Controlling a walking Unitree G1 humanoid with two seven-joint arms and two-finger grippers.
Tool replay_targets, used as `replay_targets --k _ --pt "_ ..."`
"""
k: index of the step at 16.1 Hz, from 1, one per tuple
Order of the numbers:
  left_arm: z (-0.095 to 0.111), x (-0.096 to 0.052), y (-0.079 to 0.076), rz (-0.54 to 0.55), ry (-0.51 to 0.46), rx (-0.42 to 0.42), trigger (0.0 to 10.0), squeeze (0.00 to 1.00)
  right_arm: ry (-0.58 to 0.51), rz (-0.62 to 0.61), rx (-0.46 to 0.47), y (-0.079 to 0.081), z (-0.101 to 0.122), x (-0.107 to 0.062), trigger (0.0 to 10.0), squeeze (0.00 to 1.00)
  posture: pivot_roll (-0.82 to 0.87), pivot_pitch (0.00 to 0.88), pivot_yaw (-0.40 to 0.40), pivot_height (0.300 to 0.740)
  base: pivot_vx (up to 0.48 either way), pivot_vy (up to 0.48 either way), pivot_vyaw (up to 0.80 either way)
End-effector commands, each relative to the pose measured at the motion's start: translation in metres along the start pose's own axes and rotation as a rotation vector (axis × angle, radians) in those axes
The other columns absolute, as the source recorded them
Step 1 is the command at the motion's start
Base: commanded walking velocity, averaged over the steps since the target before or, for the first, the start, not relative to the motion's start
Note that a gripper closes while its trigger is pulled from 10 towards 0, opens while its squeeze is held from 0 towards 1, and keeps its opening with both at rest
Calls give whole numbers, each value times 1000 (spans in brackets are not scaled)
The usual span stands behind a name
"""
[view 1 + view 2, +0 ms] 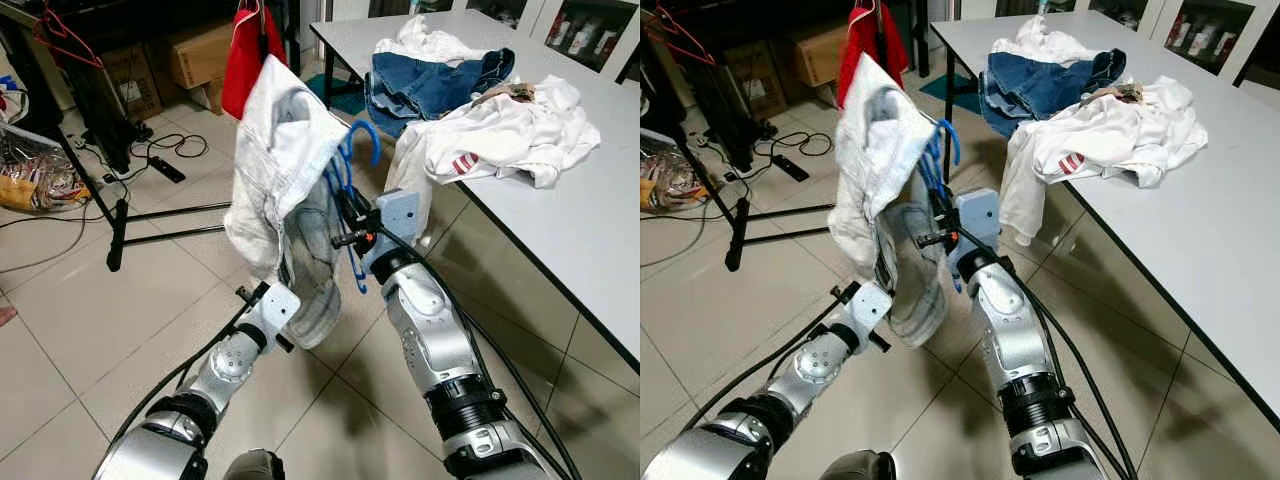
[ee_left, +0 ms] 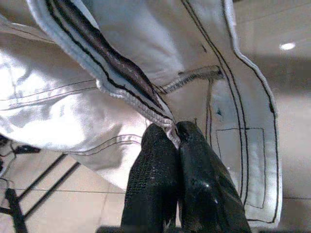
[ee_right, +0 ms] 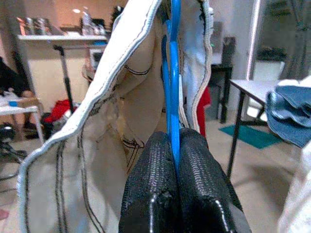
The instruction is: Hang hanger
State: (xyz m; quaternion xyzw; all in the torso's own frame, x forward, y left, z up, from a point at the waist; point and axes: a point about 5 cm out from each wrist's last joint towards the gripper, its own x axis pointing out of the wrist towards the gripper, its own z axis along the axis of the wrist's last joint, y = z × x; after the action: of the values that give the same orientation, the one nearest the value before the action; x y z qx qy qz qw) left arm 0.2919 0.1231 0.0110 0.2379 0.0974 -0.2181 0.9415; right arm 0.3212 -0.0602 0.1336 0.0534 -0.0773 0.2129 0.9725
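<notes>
The right gripper (image 3: 174, 138) clamps the blue hanger (image 3: 173, 73) upright — the left gripper (image 2: 174, 133) pinches the white garment (image 1: 285, 170) hem, steadying it.

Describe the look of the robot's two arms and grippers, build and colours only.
Both arms are glossy silver shells with rounded segments, black ribbed collars at the joints and thin black cables running alongside. The right arm's wrist block is pale grey-blue with a small red detail. The left gripper and right gripper each have two long black fingers with finely textured, dotted pads.
</notes>
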Motion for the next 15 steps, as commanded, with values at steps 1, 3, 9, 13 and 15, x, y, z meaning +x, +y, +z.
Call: replay_targets --k 1,3,9,13,15 --pt "5 1 -1 -6 -42 -27 0 0 -39 -36 0 -4 10 5 10000 0 36 0 26 740 0 0 0" --pt "14 3 -8 -40 -95 -60 0 0 -3 -70 5 -7 2 4 10000 0 38 0 27 740 0 0 0" --pt "35 5 -32 -217 -229 -119 0 0 76 -209 24 -25 -15 0 10000 0 51 0 32 740 0 0 0" --pt "41 2 -51 -400 -261 -133 0 0 106 -260 37 -31 -24 1 10000 0 55 0 43 740 0 0 0" --pt "45 2 -55 -436 -285 -137 0 0 110 -251 43 -29 -25 2 10000 0 53 0 46 740 0 0 0"
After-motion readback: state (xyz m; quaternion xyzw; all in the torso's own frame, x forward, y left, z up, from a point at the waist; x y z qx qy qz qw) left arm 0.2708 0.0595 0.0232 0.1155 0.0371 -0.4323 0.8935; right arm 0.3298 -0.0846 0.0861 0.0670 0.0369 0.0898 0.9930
